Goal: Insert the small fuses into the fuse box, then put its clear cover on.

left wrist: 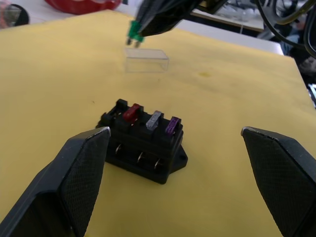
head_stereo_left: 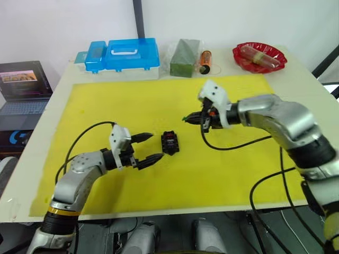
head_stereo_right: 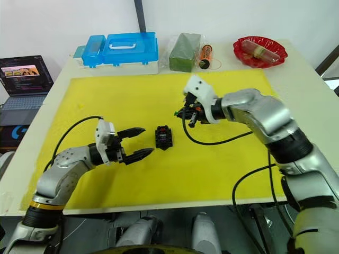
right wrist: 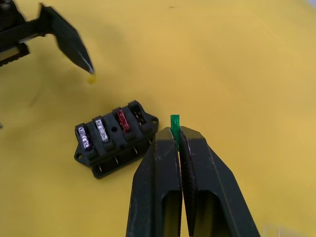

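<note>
On the yellow mat I see the fuse box just beyond my spread left pincer; my right pincer pinches the green fuse, raised beside the box.

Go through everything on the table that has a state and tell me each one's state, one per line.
Fuse box: three fuses seated, one end slot empty.
Green fuse: pinched in the right gripper, above the mat.
Clear cover: off the box, lying on the mat.
Left gripper: open, fingertips just short of the fuse box, not touching.
Blue case: lid closed.
</note>
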Controlling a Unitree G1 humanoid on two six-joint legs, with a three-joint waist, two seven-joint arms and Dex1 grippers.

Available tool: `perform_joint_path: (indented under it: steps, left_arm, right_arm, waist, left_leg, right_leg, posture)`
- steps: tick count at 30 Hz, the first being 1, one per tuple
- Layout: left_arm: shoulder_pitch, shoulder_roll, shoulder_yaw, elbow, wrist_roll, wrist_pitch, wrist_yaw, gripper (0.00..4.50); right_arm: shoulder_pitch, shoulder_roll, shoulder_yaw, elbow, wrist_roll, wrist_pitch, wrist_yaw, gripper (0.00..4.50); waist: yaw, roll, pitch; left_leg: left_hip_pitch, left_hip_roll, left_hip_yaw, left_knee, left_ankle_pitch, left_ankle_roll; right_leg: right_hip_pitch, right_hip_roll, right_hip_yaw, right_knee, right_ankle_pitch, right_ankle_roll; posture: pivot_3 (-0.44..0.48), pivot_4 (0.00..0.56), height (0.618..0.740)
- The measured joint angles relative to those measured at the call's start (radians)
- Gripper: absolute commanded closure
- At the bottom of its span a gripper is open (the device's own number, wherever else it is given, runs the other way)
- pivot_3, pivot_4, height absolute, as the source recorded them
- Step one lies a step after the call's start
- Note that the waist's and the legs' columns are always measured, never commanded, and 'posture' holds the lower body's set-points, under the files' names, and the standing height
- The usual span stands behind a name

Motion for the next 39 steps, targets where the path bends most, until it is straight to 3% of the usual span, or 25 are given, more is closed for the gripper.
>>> perform_joint_path:
  steps: [14,39]
  left_arm:
    - [-0.103,-0.056,-0.001,0.087,0.05,-0.034,0.008,0.0]
    - [-0.087,-0.025,0.007,0.074,0.048,0.011,0.01,0.0]
  right_arm:
    - [-0.068,0.206,0.051,0.19,-0.256,-0.088,0.179,4.49]
    - [-0.069,0.259,0.047,0.233,-0.402,-0.113,0.292,4.49]
  waist:
    - [-0.011,0.0,0.0]
    - [-0.013,0.0,0.0]
  left_leg:
    - [-0.001,0.0,0.001,0.0,0.0,0.0]
    - [-0.002,0.0,0.001,0.001,0.0,-0.001]
  right_leg:
    - [-0.005,0.0,0.0,0.003,0.0,0.0]
    - [-0.006,-0.001,0.0,0.004,0.0,0.0]
  posture:
    - [0.0,0.15,0.74]
    - [0.0,0.15,0.74]
